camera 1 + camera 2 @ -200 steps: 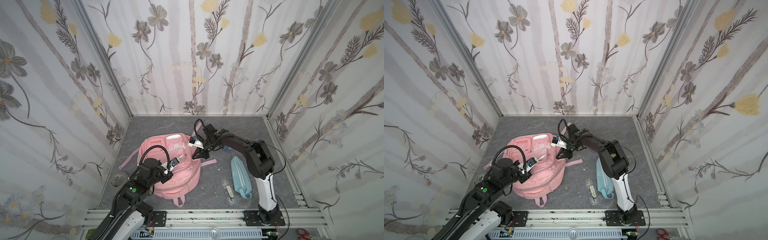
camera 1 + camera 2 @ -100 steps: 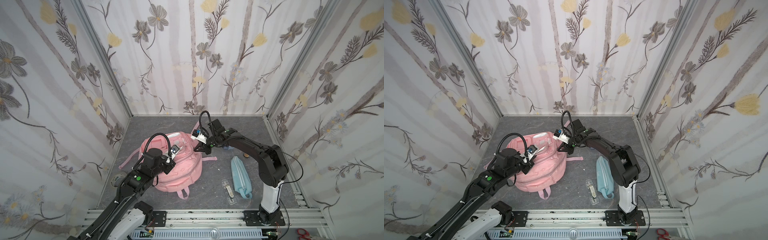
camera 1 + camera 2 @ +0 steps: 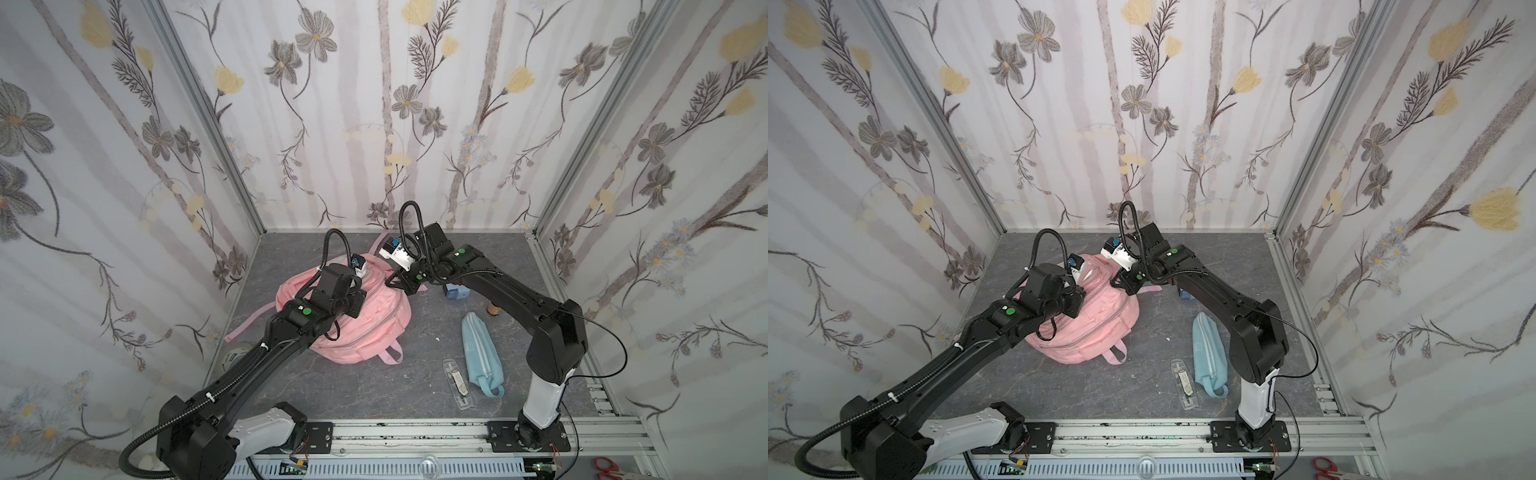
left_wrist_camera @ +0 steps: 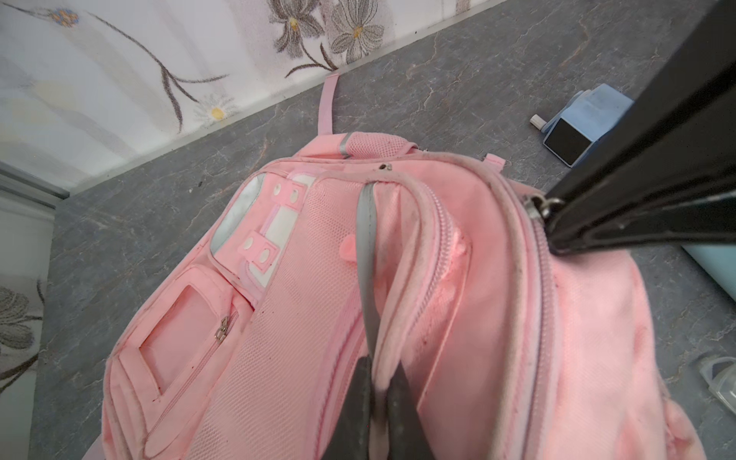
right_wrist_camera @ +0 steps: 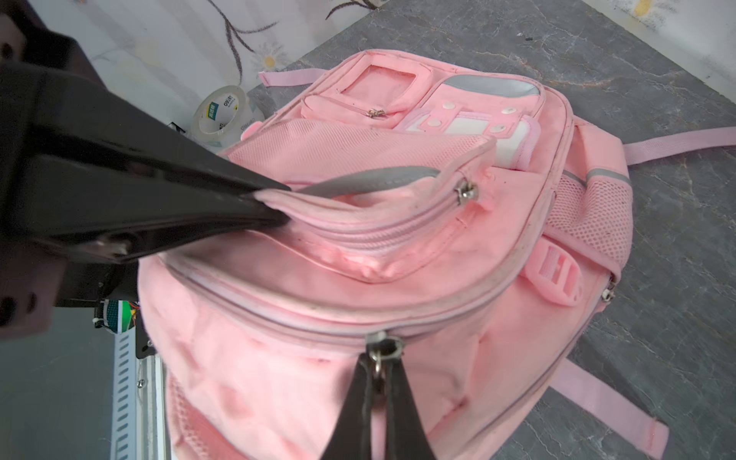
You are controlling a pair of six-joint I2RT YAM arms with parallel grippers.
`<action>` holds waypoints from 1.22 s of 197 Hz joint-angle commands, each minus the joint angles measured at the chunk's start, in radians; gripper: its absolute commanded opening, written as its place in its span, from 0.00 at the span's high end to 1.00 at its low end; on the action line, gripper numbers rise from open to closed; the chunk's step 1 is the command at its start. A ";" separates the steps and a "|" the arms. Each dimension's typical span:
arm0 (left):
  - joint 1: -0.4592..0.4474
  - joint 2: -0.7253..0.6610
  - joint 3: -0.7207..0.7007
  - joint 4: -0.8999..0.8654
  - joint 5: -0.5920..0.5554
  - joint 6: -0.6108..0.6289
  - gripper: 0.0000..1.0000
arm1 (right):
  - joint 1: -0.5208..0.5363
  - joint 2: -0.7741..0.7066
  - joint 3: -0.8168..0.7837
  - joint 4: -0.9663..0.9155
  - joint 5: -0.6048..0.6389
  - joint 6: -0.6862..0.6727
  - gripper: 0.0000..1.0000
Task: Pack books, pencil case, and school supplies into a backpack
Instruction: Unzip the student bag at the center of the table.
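Observation:
The pink backpack lies left of the floor's middle. My left gripper is shut on the rim of a front pocket. My right gripper is shut on the metal zipper pull of the main compartment, at the pack's far end. The light-blue pencil case lies to the right, with a clear plastic case beside it. A pale-blue gadget sits under the right arm. The tape roll rests by the left wall. The books are out of view.
Flowered walls close in the grey floor on three sides, and a metal rail runs along the front. Pink straps trail out from the pack. A small brown object lies near the right arm. Red scissors lie outside the rail.
My left arm has stretched toward the back wall, carrying the pocket rim with it. The backpack has shifted toward the back, and my right gripper has moved slightly back, still on the zipper pull.

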 commanded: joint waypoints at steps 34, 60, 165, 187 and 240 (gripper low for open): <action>-0.009 0.085 0.099 0.048 0.004 -0.193 1.00 | 0.038 0.001 0.022 0.013 -0.046 0.152 1.00; -0.008 0.123 0.179 0.024 0.030 -0.231 1.00 | 0.040 0.043 0.052 0.007 0.029 0.256 1.00; 0.013 0.208 0.340 -0.104 0.082 -0.439 1.00 | 0.047 -0.019 0.017 0.103 0.216 0.330 1.00; 0.023 0.216 0.368 -0.104 0.083 -0.483 1.00 | 0.048 -0.032 0.000 0.131 0.209 0.329 1.00; 0.079 0.279 0.474 -0.077 0.122 -0.625 1.00 | 0.053 -0.064 -0.022 0.184 0.205 0.309 1.00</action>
